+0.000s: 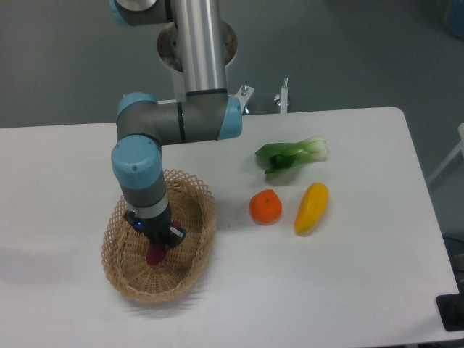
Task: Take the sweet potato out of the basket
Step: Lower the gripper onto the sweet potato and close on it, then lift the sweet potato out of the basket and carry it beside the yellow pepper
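Currently at the table's left: the woven basket (119, 272) is sitting on the white table (348, 290), its lacy rim lying well inside the near edge.
Sweet potato: the sweet potato (154, 254) is lying inside the basket, showing only as a small magenta patch directly beneath the tool.
Gripper: the gripper (161, 242) is reaching down into the basket right over the tuber; the fingers are crowding the vegetable, clamping it between them.
Arm: the blue-and-grey arm (141, 170) is hanging over the basket's far rim and blocking much of the inside.
Orange fruit: the orange fruit (265, 206) is resting on the table right of the basket, apart from it.
Yellow vegetable: the yellow vegetable (312, 207) is lying just beside the fruit, on its right.
Leafy green: the leafy green (290, 154) is lying behind those two.
Open room: bare tabletop is stretching along the near and right edges.
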